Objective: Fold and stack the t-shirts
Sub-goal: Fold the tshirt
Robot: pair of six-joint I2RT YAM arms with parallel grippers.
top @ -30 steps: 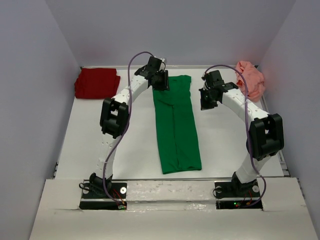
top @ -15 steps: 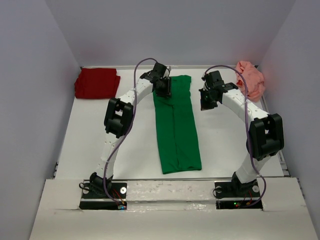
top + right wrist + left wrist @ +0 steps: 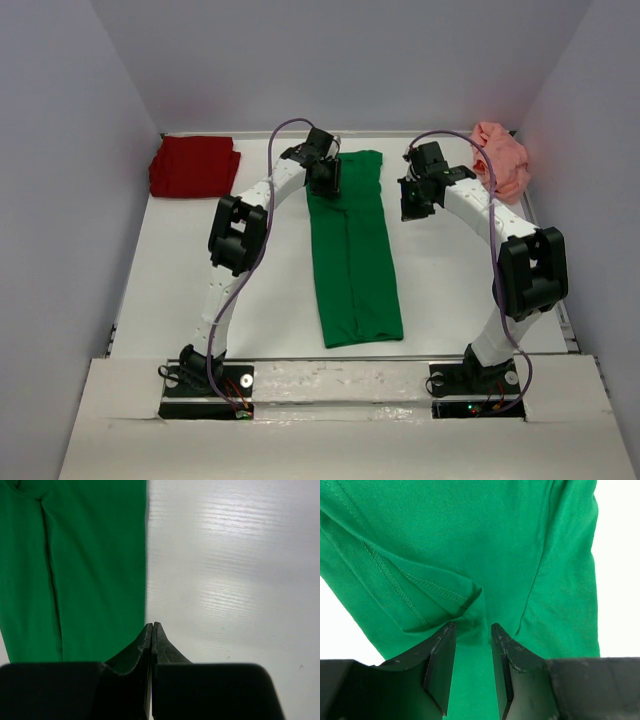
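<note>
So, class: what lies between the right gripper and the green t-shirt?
Only a bare strip of white table separates the shut right gripper from the green t-shirt; the top external view shows it.

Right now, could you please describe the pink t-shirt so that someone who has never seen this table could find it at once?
Take the white table and go to its far right corner. The salmon pink t-shirt lies there. Unlike the green t-shirt spread flat in the middle and the dark red t-shirt folded in the far left corner, it is a crumpled heap.
</note>
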